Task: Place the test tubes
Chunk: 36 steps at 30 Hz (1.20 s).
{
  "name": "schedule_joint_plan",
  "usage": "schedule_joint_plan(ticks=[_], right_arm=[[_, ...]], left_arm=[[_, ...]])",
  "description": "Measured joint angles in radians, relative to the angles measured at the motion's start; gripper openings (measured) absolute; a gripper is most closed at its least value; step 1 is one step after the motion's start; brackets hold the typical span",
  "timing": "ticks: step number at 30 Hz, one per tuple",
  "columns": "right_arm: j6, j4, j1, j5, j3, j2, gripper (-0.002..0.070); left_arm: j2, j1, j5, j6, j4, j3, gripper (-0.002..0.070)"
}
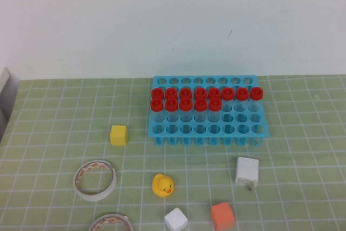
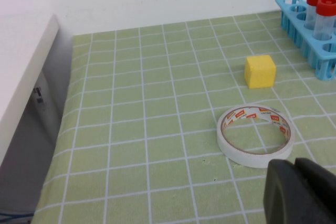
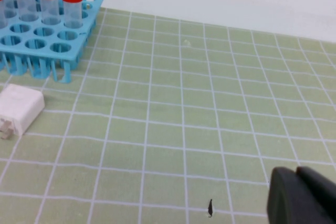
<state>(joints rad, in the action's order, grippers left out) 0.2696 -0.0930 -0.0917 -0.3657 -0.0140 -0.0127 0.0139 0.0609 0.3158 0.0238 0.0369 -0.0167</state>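
Blue rack (image 1: 205, 128) far-centre, left tool (image 2: 295, 182) near tape (image 2: 255, 136), right tool (image 3: 297, 188) over open mat (image 3: 210, 124)

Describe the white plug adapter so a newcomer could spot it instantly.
With the left gripper and right gripper shut near the robot's side, find the blue rack mid-table. The white plug adapter lies just robot-side of its right end. Unlike the white cube, it's oblong with prongs.

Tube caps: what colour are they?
Caps are red, clearest in the high view. Left gripper hangs near the tape, right gripper over the mat.
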Motion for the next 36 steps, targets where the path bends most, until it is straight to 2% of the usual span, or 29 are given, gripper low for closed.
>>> schedule_joint_plan(ticks=[9, 30, 36], right_arm=[[-0.125, 0.084, 0.0, 0.004, 0.0, 0.0, -0.0001], [-0.134, 0.093, 0.025, 0.008, -0.001, 0.0, -0.0001], [-0.134, 0.093, -0.021, 0.008, -0.001, 0.0, -0.0001]], left_arm=[[0.0, 0.0, 0.0, 0.0, 0.0, 0.0, 0.0], [0.0, 0.0, 0.0, 0.0, 0.0, 0.0, 0.0], [0.0, 0.0, 0.0, 0.0, 0.0, 0.0, 0.0]])
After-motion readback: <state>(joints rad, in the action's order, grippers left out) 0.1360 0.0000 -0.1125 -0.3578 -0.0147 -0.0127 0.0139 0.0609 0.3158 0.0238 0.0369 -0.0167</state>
